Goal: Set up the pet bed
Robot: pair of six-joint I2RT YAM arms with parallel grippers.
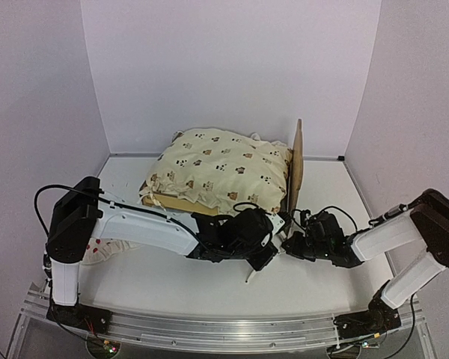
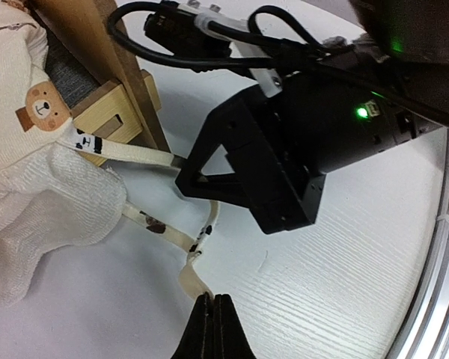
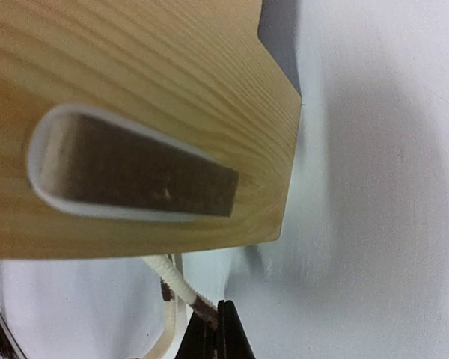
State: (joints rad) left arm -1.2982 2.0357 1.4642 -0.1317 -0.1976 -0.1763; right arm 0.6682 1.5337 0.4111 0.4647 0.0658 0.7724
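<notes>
Black fingers of the left end effector are pressed together on the loose end of a cream tie, which runs back across the table to the quilt. The right end effector is likewise closed, and a second tie appears pinched at its tip, just below the corner of the pet bed. That bed sits at the back middle of the table, its headboard upright on the right and the quilt heaped over it. The step looks like fastening the quilt to the bed. Doing it well probably means drawing both ties taut without dragging the light bed, and not letting the two arms foul each other, since they are nearly touching.
</notes>
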